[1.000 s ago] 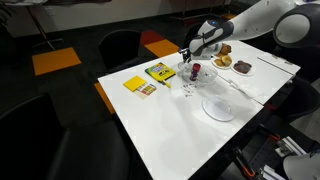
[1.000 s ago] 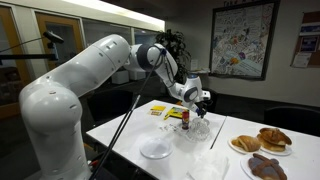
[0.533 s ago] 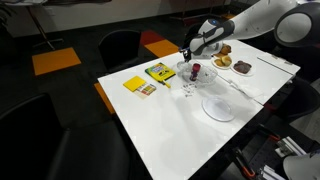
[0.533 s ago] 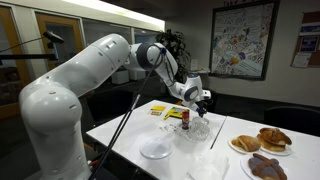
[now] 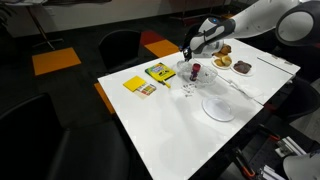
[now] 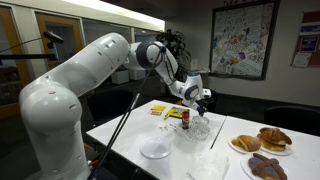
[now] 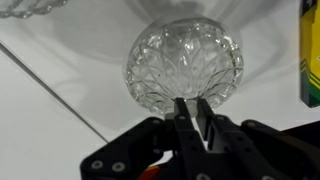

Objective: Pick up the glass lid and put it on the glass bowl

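Works at a white desk (image 5: 170, 130) in a dim office room: dark floor with orange carpet squares (image 5: 55, 60), black chairs (image 5: 120, 45), a framed poster (image 6: 243, 40) on the wall, a ceiling light strip (image 6: 120, 12) overhead. Pinches with the pincer (image 7: 190, 103) almost fully closed on the top knob of the patterned glass lid (image 7: 185, 60), resting on the desk near a yellow crayon box (image 5: 157, 71), a second glass piece (image 7: 28, 6) lying a little apart. Shares that surface with a yellow notepad (image 5: 140, 86), a pale round disc (image 5: 218, 108) and croissants (image 6: 268, 137) on a plate.
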### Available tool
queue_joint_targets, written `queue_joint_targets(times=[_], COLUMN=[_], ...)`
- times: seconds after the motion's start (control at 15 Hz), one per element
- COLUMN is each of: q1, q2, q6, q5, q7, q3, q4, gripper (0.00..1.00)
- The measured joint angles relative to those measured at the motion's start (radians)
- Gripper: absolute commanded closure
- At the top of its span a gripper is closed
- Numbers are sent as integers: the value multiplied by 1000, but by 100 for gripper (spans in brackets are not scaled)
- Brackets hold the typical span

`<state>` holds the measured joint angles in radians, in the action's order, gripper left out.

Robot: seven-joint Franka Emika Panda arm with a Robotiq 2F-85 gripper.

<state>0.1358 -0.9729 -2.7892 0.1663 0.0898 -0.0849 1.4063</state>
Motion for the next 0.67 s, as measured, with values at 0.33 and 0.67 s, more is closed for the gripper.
queue_joint_targets(times=[0.33,0.67], q1=[9,25], q2=[45,126], q6=[50,106], q5=[-2,-34], q7=[-44,-112], q3=[0,2], q4=[0,20], gripper=[96,96])
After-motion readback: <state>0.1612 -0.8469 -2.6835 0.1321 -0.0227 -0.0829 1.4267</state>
